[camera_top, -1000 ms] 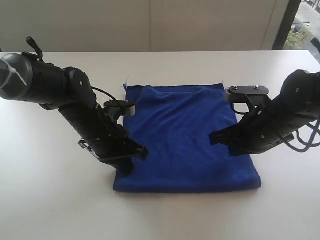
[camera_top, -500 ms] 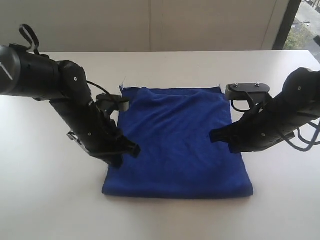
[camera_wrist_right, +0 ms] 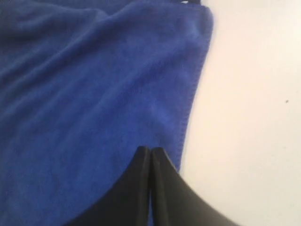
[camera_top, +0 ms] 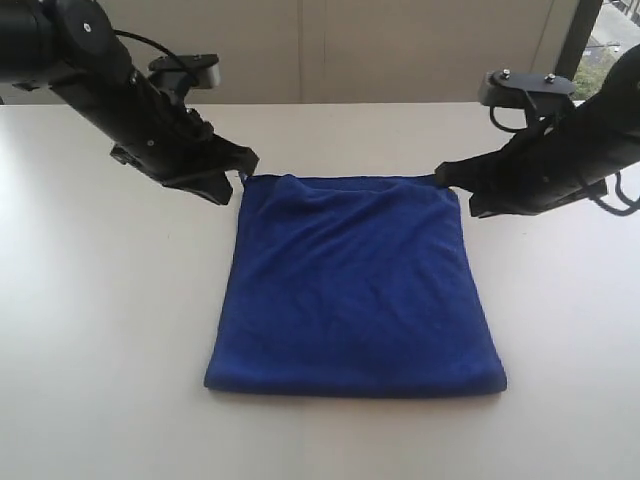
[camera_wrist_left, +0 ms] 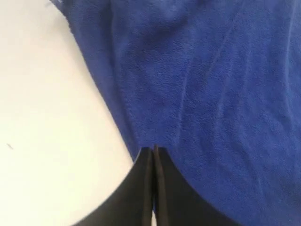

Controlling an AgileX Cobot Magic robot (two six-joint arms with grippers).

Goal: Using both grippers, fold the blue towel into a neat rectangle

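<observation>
The blue towel [camera_top: 350,290] lies flat on the white table [camera_top: 100,350] as a folded, nearly square shape with light wrinkles along its far edge. My left gripper [camera_top: 238,170] hangs by the towel's far left corner, and my right gripper [camera_top: 445,178] by the far right corner. In the left wrist view the left gripper [camera_wrist_left: 154,149] is shut, its tips over the blue towel [camera_wrist_left: 211,84] at its side edge. The right gripper [camera_wrist_right: 150,149] is also shut, just inside the hemmed edge of the blue towel [camera_wrist_right: 84,94]. No cloth shows between either pair of fingers.
Bare white table surrounds the towel on all sides. A pale wall runs behind the table's far edge, with a window [camera_top: 605,50] at the far right. Both arms reach in from the far left and far right.
Both arms rose from the towel's side edges and swung back to its far corners. The towel slid slightly left early on and has lain still since.
</observation>
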